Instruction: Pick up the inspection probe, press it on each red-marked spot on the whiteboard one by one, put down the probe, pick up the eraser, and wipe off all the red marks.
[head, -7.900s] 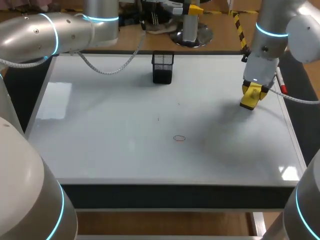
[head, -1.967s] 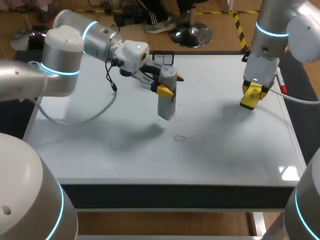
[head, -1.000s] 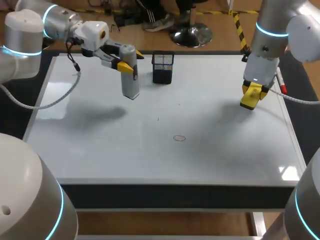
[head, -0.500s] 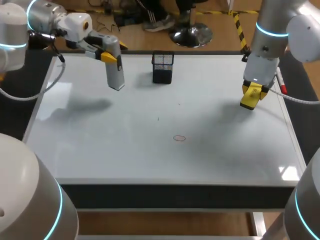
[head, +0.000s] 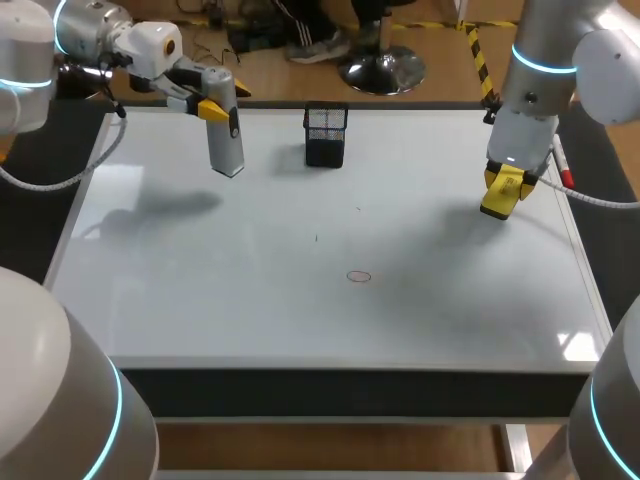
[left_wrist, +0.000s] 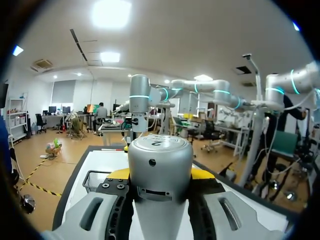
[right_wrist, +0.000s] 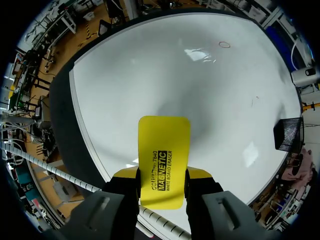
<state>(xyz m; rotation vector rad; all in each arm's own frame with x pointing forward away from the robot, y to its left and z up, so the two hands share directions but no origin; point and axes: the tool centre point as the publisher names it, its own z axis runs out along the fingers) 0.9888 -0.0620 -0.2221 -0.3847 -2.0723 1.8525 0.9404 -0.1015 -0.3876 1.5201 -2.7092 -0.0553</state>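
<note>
The grey cylindrical probe (head: 227, 142) hangs upright above the far left part of the whiteboard (head: 230, 300), with my left gripper (head: 213, 106) shut on its upper part. The left wrist view shows the probe (left_wrist: 160, 165) filling the gap of the left gripper (left_wrist: 160, 175), both fingers against it. My right gripper (head: 504, 186) stands over the board's right side, shut on the yellow eraser (head: 497, 203). From the right wrist the eraser (right_wrist: 164, 150) sticks out ahead of the right gripper (right_wrist: 162, 176), above the board. One small red oval mark (head: 359, 276) lies near the board's middle, also visible as the red mark (right_wrist: 224, 44).
A black mesh holder (head: 326, 135) stands at the board's far middle, to the right of the probe, and shows as the mesh holder (right_wrist: 287, 135) from the right wrist. A red and white pen (head: 563, 168) lies along the right edge. Two tiny dark specks sit near the middle.
My left arm has carried the probe from beside the mesh holder further left and towards the far edge, with little motion in the last half second. The right arm and eraser have not moved.
</note>
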